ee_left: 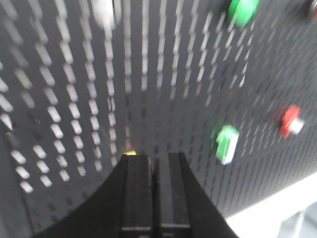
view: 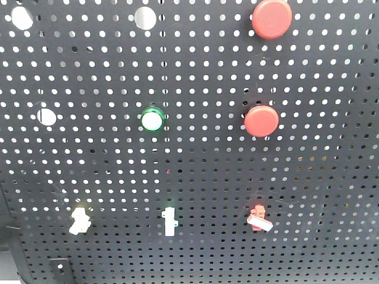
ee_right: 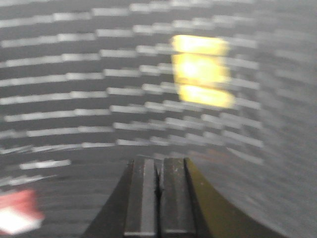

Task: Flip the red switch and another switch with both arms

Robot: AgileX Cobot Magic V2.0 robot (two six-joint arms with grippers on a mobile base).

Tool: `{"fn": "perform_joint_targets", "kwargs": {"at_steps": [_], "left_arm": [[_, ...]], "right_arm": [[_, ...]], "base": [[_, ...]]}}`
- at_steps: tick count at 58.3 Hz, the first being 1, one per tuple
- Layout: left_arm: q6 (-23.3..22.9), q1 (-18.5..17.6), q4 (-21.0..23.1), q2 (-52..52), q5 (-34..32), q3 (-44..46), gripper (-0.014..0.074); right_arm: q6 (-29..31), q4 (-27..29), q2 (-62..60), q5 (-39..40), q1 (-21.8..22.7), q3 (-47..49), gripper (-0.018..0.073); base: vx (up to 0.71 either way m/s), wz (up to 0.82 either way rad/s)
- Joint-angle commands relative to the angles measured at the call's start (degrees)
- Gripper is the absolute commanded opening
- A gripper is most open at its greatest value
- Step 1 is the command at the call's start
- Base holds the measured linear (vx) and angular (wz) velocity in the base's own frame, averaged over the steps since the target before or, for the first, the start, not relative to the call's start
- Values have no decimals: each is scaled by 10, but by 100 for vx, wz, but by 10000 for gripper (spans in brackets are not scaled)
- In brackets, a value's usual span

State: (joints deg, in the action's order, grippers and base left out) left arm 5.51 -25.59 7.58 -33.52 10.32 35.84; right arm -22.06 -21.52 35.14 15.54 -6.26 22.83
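Note:
The red switch [view: 259, 218] sits low on the right of the black pegboard [view: 195, 171], its white lever pointing down and right. The other switch, pale yellow [view: 79, 220], is low on the left. Neither arm shows in the front view. In the left wrist view my left gripper [ee_left: 153, 157] is shut and empty, its tips still short of the board, with a sliver of the yellow switch [ee_left: 130, 152] showing just past the left finger. The red switch [ee_left: 289, 120] lies far to its right. My right gripper [ee_right: 158, 161] is shut and empty, and the red switch [ee_right: 17, 218] is blurred at its lower left.
A green-based toggle [view: 169, 220] sits between the two switches. Two large round red buttons [view: 261, 120] [view: 272, 18], a green round button [view: 151, 120] and white round caps [view: 47, 116] are higher up. A blurred yellow glow [ee_right: 200, 72] shows above the right gripper.

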Motion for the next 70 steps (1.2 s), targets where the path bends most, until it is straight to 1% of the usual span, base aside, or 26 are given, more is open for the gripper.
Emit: {"fn": "perform_joint_targets", "kwargs": {"at_steps": [1,3,6,14,18,21,24,28,38,44,50,53,60,61,66,70], "left_arm": [[1,-3,0,9,-42,20,2],[1,-3,0,10,-42,20,2],[1,-3,0,10,-43,20,2],[1,-3,0,10,-46,20,2],[1,-3,0,10,-46,20,2],[1,-3,1,10,-46,20,2],[-1,-3,3,10,-46,20,2],[-1,-3,3,10,-46,20,2],[-1,-3,3,10,-46,20,2],[-1,-3,3,10,-46,20,2],[-1,-3,1,10,-47,20,2],[-1,-3,2,10,-48,20,2],[-1,-3,2,10,-54,20,2],[-1,-3,2,10,-55,20,2],[-1,-3,2,10,-56,20,2],[-1,-3,2,10,-56,20,2]], "right_arm": [[-54,-94,43,84,-53,19,-6],[-71,-101,58,86,-69,20,-6],[-79,-101,90,85,-100,27,-6],[-57,-95,163,88,-157,70,-6],[-48,-81,195,88,-175,101,-6],[-42,-61,215,87,-182,119,-6],[-41,-30,235,89,-184,139,-6],[-41,-8,254,94,-184,154,-6],[-45,-6,288,119,-184,168,-6],[-51,-6,298,109,-187,167,-6],[-74,-15,300,63,-206,167,-6],[-75,-17,300,39,-219,167,-6],[-74,-11,300,-45,-236,165,-6],[-76,-8,300,-70,-239,165,-6],[-87,5,300,-147,-241,165,-6],[-91,6,300,-193,-246,165,-6]], "base": [[0,0],[0,0],[0,0],[0,0],[0,0],[0,0],[0,0],[0,0],[0,0],[0,0],[0,0],[0,0],[0,0],[0,0],[0,0],[0,0]]}}
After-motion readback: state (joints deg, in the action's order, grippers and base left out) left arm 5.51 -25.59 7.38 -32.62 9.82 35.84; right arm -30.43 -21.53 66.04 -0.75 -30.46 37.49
